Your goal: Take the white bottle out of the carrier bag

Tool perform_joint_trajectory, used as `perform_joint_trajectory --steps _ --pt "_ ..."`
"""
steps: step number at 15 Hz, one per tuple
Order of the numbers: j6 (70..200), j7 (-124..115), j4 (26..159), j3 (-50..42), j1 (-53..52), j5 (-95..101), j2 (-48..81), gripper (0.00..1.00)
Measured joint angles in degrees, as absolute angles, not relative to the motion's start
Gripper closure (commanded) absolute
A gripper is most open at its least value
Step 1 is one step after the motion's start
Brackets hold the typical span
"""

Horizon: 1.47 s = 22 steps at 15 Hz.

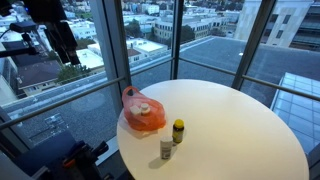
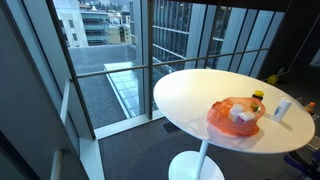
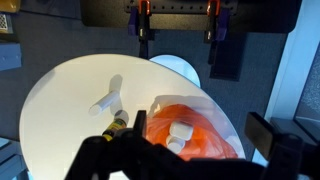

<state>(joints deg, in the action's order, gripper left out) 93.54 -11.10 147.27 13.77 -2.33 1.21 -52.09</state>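
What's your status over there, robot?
Gripper open, high, clear of the table. White bottle inside the orange bag, untouched. Yellow-capped bottle and pale bottle beside the bag, not blocking.

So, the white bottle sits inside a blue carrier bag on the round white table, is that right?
Not quite: the carrier bag is orange, not blue, as both exterior views show. The white bottle does sit inside it, on the round white table.

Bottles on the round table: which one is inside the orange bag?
The white bottle, inside the orange plastic carrier bag; the yellow-capped dark bottle and small pale bottle stand outside it.
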Motion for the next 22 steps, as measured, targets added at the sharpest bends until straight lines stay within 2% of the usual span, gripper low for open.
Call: perform_joint_trajectory --steps 13,22 --pt "95.0 -11.2 144.5 11.8 -1.2 1.8 -51.7 0.0" --pt "107.1 -15.3 137.3 8.3 3.6 1.8 -41.1 0.0"
